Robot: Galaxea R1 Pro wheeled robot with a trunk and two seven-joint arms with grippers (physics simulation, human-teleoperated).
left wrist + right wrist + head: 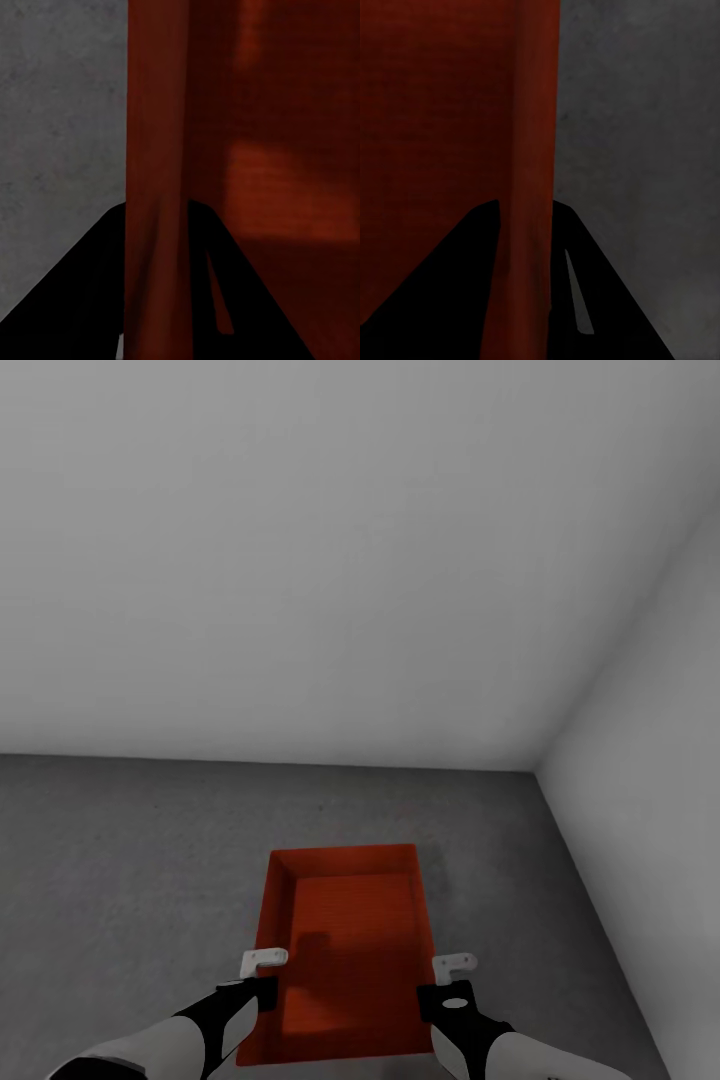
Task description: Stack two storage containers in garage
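Observation:
One orange-red storage container (355, 920) lies lengthwise in front of me over the dark grey floor (130, 860) of the garage. My left gripper (262, 972) is shut on its left long wall, and my right gripper (450, 975) is shut on its right long wall. In the left wrist view the thin wall (154, 150) runs between the black fingers (90, 285), with the ribbed bottom (285, 172) beside it. The right wrist view shows the same grip, wall (534, 150) between the fingers (600, 300). I cannot tell whether the bin touches the floor.
A plain pale grey wall (300, 560) stands ahead, about a bin's length beyond the container. A second grey wall (660, 760) closes the right side, meeting it in a corner. Bare speckled floor (637, 150) stretches to the left and right of the bin.

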